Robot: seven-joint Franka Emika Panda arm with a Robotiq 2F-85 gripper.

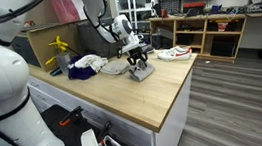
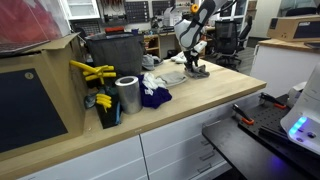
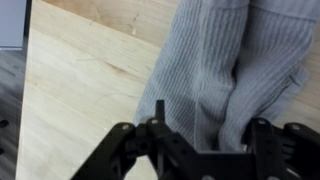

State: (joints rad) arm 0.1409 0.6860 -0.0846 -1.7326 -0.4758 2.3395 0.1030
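The gripper [image 3: 192, 142] is seen with jaws spread apart, a grey ribbed knit cloth [image 3: 225, 60] being straddled on the wooden worktop [image 3: 90, 90].

Grey knit cloth [image 3: 225, 70]: ribbed weave, soft, matt.
Worktop [image 3: 80, 90]: pale wood, smooth, fine grain, faint sheen.
Hand [image 3: 195, 140]: black, matt; whether plastic or metal cannot be told.
Can [image 2: 127, 95]: bare metal, bright, reflective.
Dark blue cloth [image 2: 155, 98]: soft, matt, crumpled.
Yellow piece [image 2: 90, 72]: plastic by its look, slightly glossy.
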